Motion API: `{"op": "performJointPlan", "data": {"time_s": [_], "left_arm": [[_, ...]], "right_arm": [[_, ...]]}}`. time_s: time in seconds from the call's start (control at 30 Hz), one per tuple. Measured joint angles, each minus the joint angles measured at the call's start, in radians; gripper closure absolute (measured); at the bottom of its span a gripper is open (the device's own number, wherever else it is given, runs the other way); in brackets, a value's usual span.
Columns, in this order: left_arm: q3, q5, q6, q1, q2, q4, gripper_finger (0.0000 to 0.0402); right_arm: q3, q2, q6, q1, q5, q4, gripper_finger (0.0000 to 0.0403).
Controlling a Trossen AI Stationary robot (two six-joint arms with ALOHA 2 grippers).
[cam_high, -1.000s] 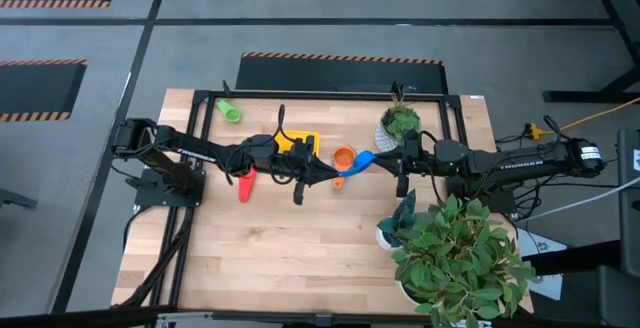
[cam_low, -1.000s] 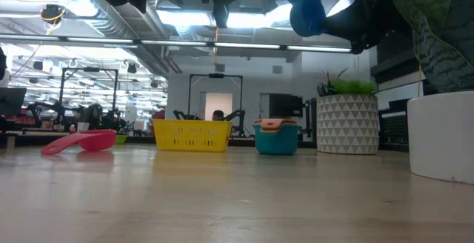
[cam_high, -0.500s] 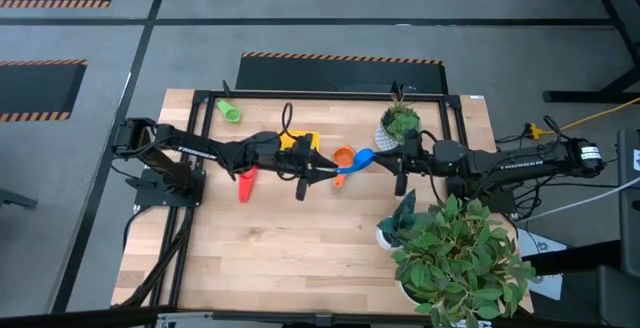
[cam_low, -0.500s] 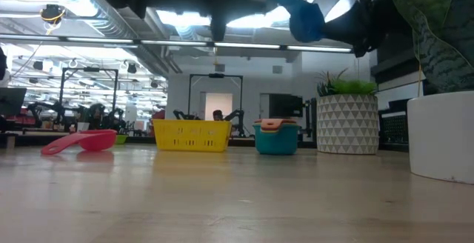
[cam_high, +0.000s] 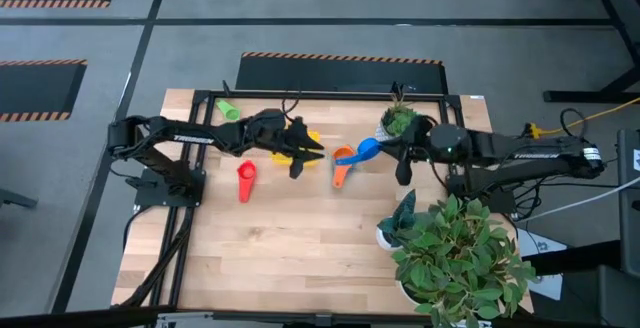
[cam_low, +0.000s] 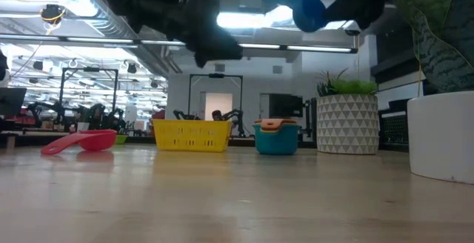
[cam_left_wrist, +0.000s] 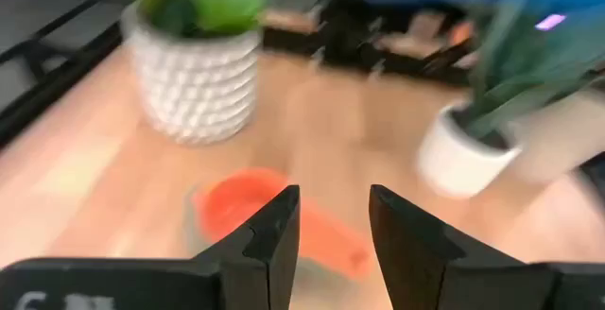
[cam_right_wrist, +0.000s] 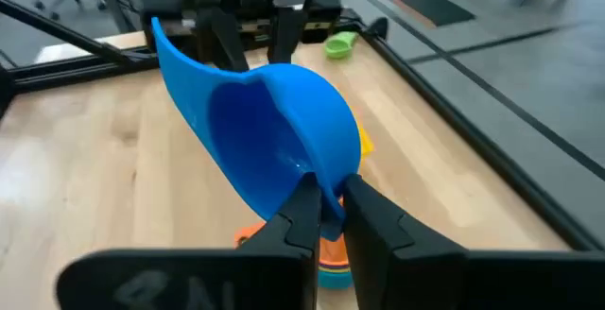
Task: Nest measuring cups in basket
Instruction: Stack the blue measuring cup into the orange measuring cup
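The right end effector [cam_right_wrist: 324, 208] is clamped on a blue measuring cup [cam_high: 367, 150], holding it in the air above the desk [cam_high: 300, 238], just beside and above a stack of cups whose topmost one is the orange cup [cam_high: 342, 156]. In the right wrist view the two fingers pinch the blue cup's rim, with the bowl tipped up and its hollow facing the camera. In the low view the blue cup [cam_low: 300, 7] hangs high over the desk, above the stack, where the orange cup [cam_low: 275, 124] sits inside a teal-blue cup [cam_low: 276, 142].

The left end effector [cam_high: 298, 160] hovers above the desk at the yellow basket [cam_high: 305, 138], partly covering it from above; its fingers stand apart and hold nothing. In the left wrist view the orange cup [cam_left_wrist: 241, 206] lies beyond the gap between the fingers, with a white patterned plant pot [cam_left_wrist: 196, 83] farther off.

The basket [cam_low: 191, 135] stands on the desk between the stack and a red cup [cam_high: 245, 179] that lies on its own to one side. A green cup [cam_high: 228, 110] lies near the desk's far edge, well apart from the others. A large leafy plant [cam_high: 455, 253] stands at the near right corner
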Motion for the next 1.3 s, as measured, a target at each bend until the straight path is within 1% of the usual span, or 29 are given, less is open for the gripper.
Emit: {"op": "performJointPlan", "data": {"time_s": [0.07,0.13,0.27,0.4,0.5,0.67,0.87,1.0,1.3], "left_arm": [[-0.001,-0.031,0.028,0.027,-0.027,-0.099,0.0279],[-0.002,-0.052,0.058,0.047,-0.059,-0.16,0.0279],[-0.002,-0.07,0.077,0.073,-0.113,-0.258,0.0279],[-0.002,-0.077,0.078,0.073,-0.148,-0.289,0.0279],[-0.002,-0.077,0.078,0.067,-0.148,-0.295,0.0279],[-0.002,-0.077,0.079,0.055,-0.148,-0.296,0.0279],[-0.002,-0.077,0.085,0.043,-0.148,-0.295,0.0279],[-0.002,-0.077,0.085,0.043,-0.148,-0.297,0.0279],[-0.002,-0.077,0.084,0.042,-0.148,-0.304,0.0279]], "right_arm": [[0.056,0.015,-0.003,-0.028,-0.001,-0.06,0.0369],[0.11,0.038,-0.003,-0.063,-0.006,-0.124,0.0369],[0.21,0.107,-0.004,-0.144,-0.099,-0.219,0.0369],[0.289,0.212,-0.012,-0.223,-0.249,-0.292,0.0369],[0.34,0.298,-0.053,-0.265,-0.354,-0.331,0.0368],[0.416,0.426,-0.105,-0.304,-0.438,-0.366,0.0368],[0.504,0.561,-0.161,-0.331,-0.569,-0.427,0.0368],[0.541,0.638,-0.192,-0.34,-0.582,-0.475,0.0367],[0.546,0.77,-0.216,-0.368,-0.583,-0.491,0.0367]]}}
